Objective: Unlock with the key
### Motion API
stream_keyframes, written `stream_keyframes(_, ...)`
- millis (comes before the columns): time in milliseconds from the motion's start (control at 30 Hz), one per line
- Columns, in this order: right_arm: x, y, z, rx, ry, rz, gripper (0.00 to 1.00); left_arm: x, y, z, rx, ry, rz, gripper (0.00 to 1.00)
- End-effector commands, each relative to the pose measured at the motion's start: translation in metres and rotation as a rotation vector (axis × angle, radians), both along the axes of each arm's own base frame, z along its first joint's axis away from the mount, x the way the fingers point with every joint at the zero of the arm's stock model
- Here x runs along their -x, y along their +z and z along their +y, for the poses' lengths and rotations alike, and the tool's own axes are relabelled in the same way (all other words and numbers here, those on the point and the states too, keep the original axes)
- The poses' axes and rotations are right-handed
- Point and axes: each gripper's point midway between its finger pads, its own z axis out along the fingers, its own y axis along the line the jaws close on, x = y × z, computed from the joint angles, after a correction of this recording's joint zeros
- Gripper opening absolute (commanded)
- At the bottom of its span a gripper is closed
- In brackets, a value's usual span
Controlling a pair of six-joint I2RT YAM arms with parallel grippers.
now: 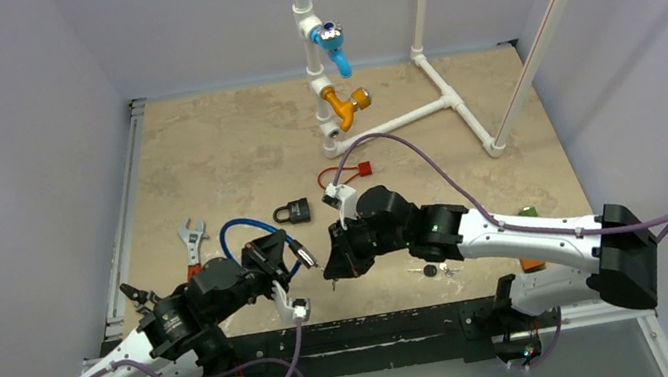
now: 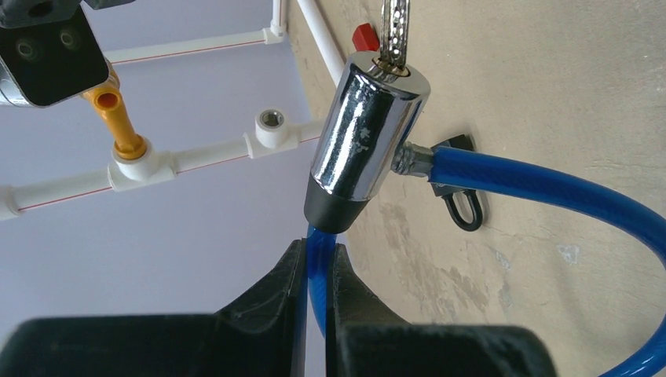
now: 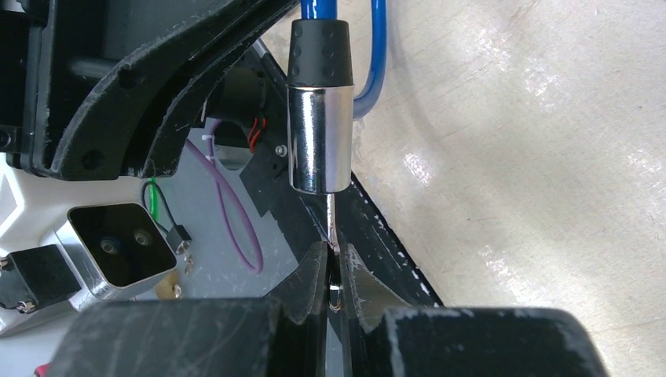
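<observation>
A blue cable lock (image 1: 240,229) loops over the table; its chrome cylinder (image 2: 365,129) (image 3: 320,137) is lifted off the surface. My left gripper (image 2: 318,271) (image 1: 291,248) is shut on the blue cable just below the cylinder's black collar. A silver key (image 3: 331,228) (image 2: 395,35) is stuck into the cylinder's end face. My right gripper (image 3: 333,271) (image 1: 330,262) is shut on the key's head, facing the left gripper head-on at the table's near middle.
A black padlock (image 1: 293,212) (image 2: 457,188) lies just behind the grippers. An adjustable wrench (image 1: 191,243) lies at left, a red tag (image 1: 363,169) further back. A white pipe frame (image 1: 443,105) with blue and yellow valves stands at the rear. Small keys (image 1: 436,269) lie under the right arm.
</observation>
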Motion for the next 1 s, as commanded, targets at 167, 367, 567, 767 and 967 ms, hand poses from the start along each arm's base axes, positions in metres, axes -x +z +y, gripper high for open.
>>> stream_keyframes(167, -0.039, 0.096, 0.037, -0.266, -0.075, -0.218, 0.0, 0.027, 0.048, -0.037, 0.2, -0.186, 0.039, 0.0)
stream_keyframes(367, -0.041, 0.101, 0.037, -0.278, -0.086, -0.23, 0.0, 0.041, 0.043, -0.037, 0.189, -0.258, 0.041, 0.0)
stream_keyframes(567, -0.049, 0.113, 0.027, -0.299, -0.153, -0.271, 0.0, 0.028, 0.051, -0.032, 0.231, -0.152, 0.104, 0.0)
stream_keyframes(767, -0.054, 0.139, 0.004, -0.41, -0.251, -0.324, 0.0, 0.024, 0.048, -0.024, 0.275, -0.062, 0.191, 0.0)
stream_keyframes(967, -0.05, 0.133, 0.004, -0.4, -0.232, -0.317, 0.0, 0.024, 0.044, -0.021, 0.257, -0.043, 0.212, 0.0)
